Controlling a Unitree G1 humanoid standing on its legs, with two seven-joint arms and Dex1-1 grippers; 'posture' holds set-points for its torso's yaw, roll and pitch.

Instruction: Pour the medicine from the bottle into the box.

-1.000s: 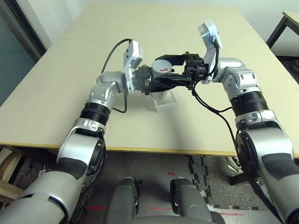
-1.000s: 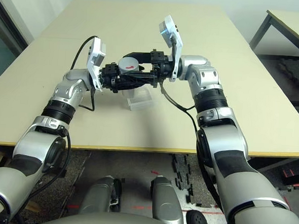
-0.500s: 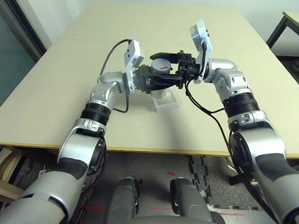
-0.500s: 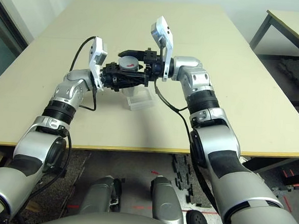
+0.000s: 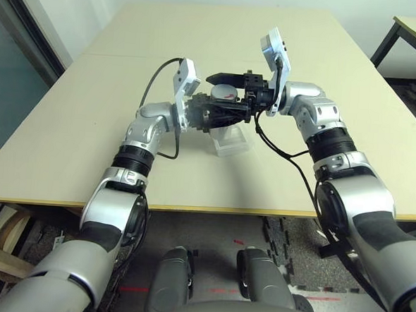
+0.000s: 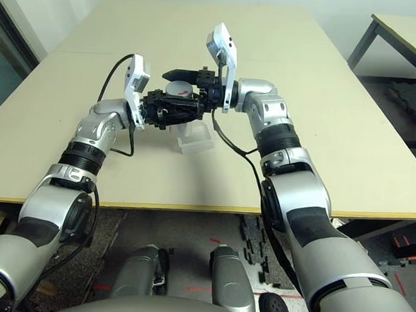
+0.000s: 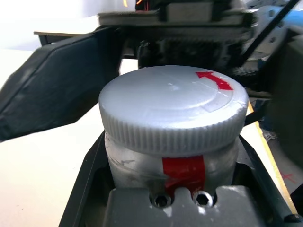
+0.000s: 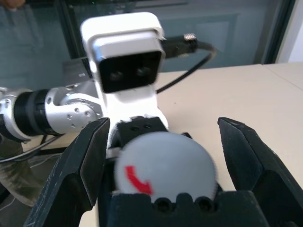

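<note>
Silver bottle (image 5: 224, 97), 1, clamped in left gripper (image 5: 212, 114); right gripper (image 5: 224, 93), now closer, straddles its cap (image 7: 173, 101) open above 1 box (image 5: 229, 139).

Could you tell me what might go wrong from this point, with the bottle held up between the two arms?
1. The cap is on the bottle, and the right tool straddles it with its fingers open; closing off-centre could skid on the ribbed rim.
2. The left tool holds the bottle above the clear box; a hard twist could turn or loosen it, and it might drop onto the box.
</note>
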